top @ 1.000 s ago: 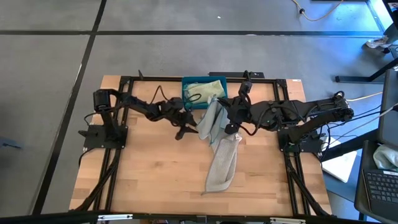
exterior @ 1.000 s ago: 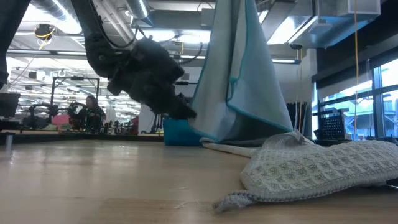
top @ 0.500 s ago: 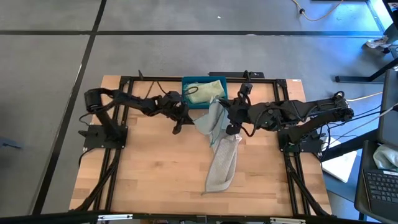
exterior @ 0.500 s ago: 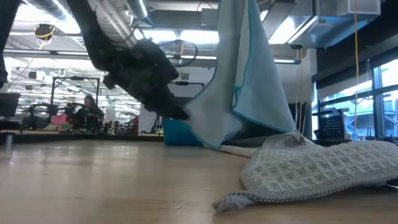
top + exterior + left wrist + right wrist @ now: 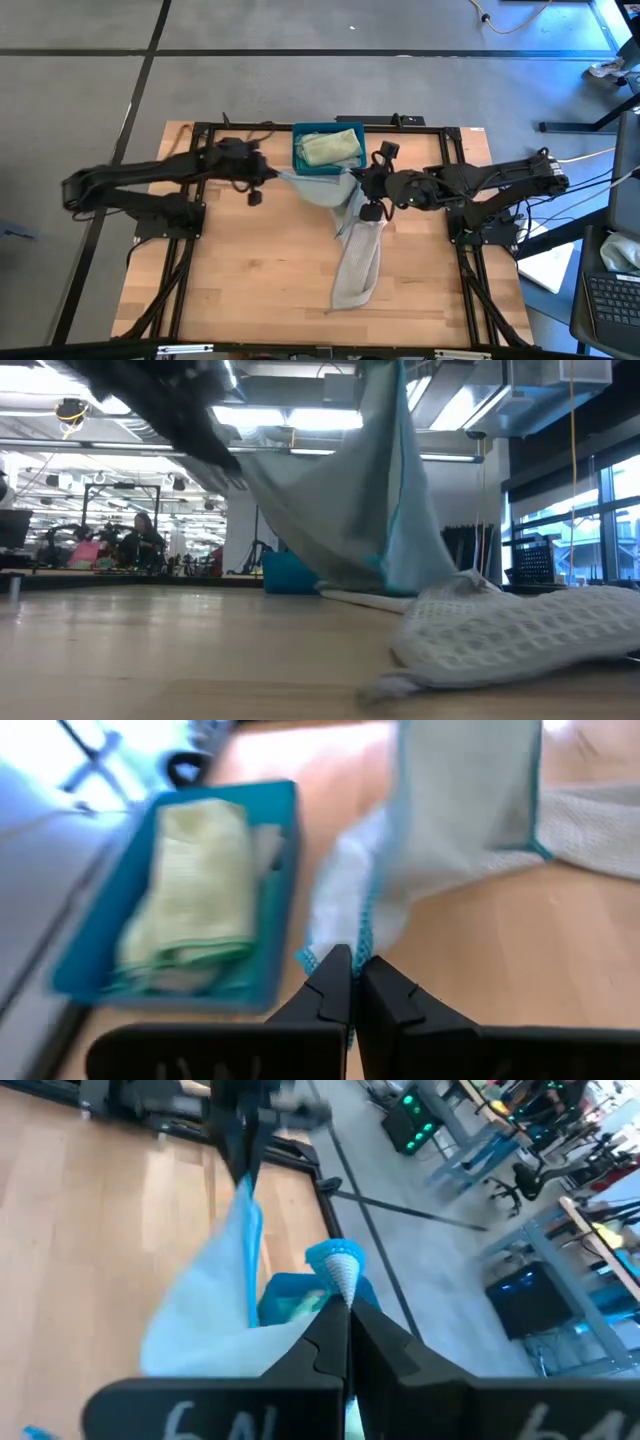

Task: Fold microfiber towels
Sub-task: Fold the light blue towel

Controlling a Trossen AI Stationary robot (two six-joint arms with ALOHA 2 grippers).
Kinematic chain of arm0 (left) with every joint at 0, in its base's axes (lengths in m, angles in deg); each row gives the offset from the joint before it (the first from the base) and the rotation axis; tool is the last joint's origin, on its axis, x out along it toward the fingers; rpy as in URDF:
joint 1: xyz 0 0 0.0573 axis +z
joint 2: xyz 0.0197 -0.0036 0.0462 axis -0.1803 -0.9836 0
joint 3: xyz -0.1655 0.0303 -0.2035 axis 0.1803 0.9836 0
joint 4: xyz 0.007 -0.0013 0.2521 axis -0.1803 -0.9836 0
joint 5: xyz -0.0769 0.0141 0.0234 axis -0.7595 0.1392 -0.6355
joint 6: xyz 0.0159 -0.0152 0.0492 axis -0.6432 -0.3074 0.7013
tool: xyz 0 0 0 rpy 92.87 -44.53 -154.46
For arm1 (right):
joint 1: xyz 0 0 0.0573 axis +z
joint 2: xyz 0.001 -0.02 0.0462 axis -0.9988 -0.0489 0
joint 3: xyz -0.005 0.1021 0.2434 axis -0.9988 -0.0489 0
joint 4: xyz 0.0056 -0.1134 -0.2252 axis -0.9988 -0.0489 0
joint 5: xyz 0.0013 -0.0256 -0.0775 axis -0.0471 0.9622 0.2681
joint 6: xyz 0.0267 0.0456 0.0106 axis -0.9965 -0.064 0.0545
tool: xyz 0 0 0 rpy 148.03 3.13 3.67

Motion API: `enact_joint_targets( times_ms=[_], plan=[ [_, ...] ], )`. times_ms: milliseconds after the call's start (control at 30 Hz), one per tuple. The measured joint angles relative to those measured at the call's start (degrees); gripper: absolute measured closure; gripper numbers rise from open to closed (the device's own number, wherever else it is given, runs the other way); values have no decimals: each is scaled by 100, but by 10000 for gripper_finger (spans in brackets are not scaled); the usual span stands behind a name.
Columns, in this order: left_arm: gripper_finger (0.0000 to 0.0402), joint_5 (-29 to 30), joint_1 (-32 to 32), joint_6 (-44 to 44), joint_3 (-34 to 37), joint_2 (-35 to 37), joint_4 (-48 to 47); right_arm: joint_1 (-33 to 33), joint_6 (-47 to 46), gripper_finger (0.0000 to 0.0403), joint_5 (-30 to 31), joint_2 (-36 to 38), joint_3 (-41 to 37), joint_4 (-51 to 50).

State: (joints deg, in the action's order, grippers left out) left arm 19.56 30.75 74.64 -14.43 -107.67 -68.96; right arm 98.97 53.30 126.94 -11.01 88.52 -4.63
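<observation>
A pale blue towel (image 5: 318, 188) with teal edging is spread in the air between my two grippers, in front of the teal bin (image 5: 300, 160). My left gripper (image 5: 268, 176) is shut on one corner and my right gripper (image 5: 354, 184) is shut on another. The towel's lower part (image 5: 400, 565) hangs down toward the table. A grey-beige waffle towel (image 5: 358, 265) lies flat and long on the table below my right gripper. In the bin lies a folded pale green towel (image 5: 330, 148). My left gripper pinches a teal-edged corner of the pale blue towel (image 5: 318, 958) between its two shut fingers. The fingers slant down from the table's left side. The cloth runs away from them up toward my right gripper, lifted clear of the table at this corner. My right gripper pinches another corner of the pale blue towel between its shut fingers; the corner's tip (image 5: 336, 1268) sticks out past them. It holds the cloth from the table's right side. The towel (image 5: 215, 1320) slopes away below it toward my left gripper.
The bin stands at the middle of the table's far edge. The black frame rails (image 5: 200, 130) run along the far, left and right sides. Bare wood (image 5: 250, 270) lies in front of the bin, to the left of the grey-beige towel.
My left gripper has shut on the pale blue towel's lower corner, then risen and gone toward the table's left edge. This has drawn the hanging towel out sideways into a sloping sheet. My right gripper has sunk a little with its corner. The grey-beige towel has stayed put.
</observation>
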Motion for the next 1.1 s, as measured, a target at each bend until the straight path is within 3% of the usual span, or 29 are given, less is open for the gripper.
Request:
enact_joint_targets(
  times_ms=[167, 400, 533, 667, 800, 967, 1033, 1100],
  plan=[
    [401, 802, -263, -163, 0, 1350, -782, -376, 422, 395, -434, 0, -154, 640],
    [401, 1766, -555, -676, 0, 2810, -1124, -787, 1602, 395, -906, 17, -154, 1838],
    [401, 1773, -706, -915, 0, 3346, -1214, -1077, 1552, 395, -1812, 17, -153, 1845],
    [401, 1757, -817, -1227, -3, 3605, -1395, -1455, 1160, 395, -3106, -18, -154, 1526],
    [401, 1463, -963, -1506, -333, 3640, -1705, -1663, 1065, 395, -3651, -5, -156, 1548],
    [401, 1022, -1142, -1647, -871, 3642, -1779, -1952, 1136, 395, -5308, 17, -154, 1902],
    [401, 1048, -1173, -1769, -1063, 3643, -2065, -2043, 1128, 395, -5186, 22, -154, 1855],
    [401, 1181, -1178, -1891, -1204, 3642, -2479, -2118, 1199, 395, -4662, 22, -154, 1658]
  ],
)
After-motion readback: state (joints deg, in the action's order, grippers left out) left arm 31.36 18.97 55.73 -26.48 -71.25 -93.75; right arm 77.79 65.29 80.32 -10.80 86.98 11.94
